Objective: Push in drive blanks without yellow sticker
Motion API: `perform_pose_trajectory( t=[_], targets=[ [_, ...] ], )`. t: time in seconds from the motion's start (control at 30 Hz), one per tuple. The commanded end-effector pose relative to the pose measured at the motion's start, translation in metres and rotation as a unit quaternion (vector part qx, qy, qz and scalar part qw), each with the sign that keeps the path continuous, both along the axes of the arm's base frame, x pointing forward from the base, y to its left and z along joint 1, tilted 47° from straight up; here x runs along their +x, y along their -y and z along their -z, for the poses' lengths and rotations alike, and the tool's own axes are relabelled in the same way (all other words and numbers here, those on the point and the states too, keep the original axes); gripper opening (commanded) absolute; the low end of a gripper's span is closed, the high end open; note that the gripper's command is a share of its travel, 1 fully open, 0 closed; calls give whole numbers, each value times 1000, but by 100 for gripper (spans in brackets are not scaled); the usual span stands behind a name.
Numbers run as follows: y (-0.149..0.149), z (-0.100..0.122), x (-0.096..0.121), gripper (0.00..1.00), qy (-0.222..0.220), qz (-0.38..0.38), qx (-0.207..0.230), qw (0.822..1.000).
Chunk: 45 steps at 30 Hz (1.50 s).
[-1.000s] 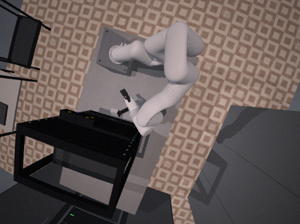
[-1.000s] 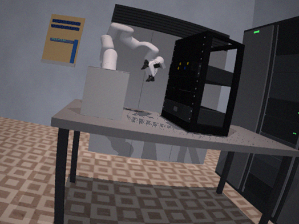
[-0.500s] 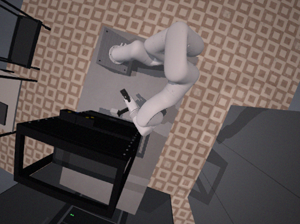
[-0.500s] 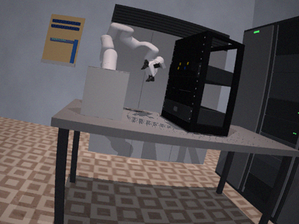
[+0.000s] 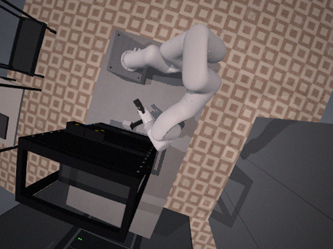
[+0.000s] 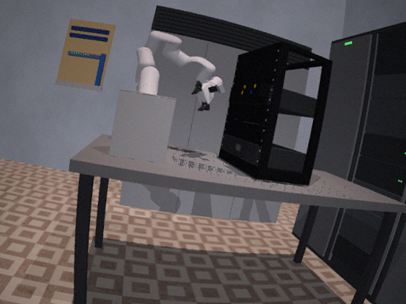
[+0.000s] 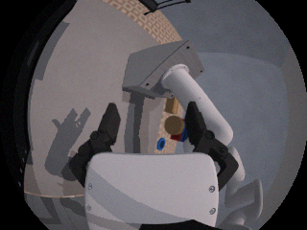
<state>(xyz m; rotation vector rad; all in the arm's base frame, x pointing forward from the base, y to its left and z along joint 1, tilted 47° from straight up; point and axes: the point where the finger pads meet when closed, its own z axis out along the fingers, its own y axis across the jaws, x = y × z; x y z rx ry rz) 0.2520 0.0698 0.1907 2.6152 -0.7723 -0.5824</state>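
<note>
Hand [image 6: 202, 94]: fully open, empty, held in the air near the rack's front, apart from it. Rack [image 6: 276, 110]: black open frame, standing on the table [image 6: 206, 181]. Storage chassis [image 6: 251, 92]: in the rack's upper front; blanks dark, some standing out. Stickers: two yellow [image 6: 243, 89] [image 6: 254, 85], one blue [image 6: 251, 91]; a fourth cannot be made out. Grey pedestal [image 6: 141, 126]: on the table, well apart from the rack, carrying the arm [image 6: 158, 60]. Server cabinets [image 6: 385, 129]: beyond the rack.

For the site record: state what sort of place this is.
Most likely a server room or data-centre test bay. Tall dark cabinets with green status lights line one wall, a small open black rack stands on a grey table, and a white robot arm faces it.
</note>
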Motion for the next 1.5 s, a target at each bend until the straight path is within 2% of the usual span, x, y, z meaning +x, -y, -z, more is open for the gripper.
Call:
perform_pose_trajectory(
  t=[0.0,1.03,1.47],
  targets=[
    [1,-1,1,100,1,1,0,1000],
    [1,0,0,100,-1,8,1,1000],
    [4,5,-4,100,-12,40,4,999]
  ],
)
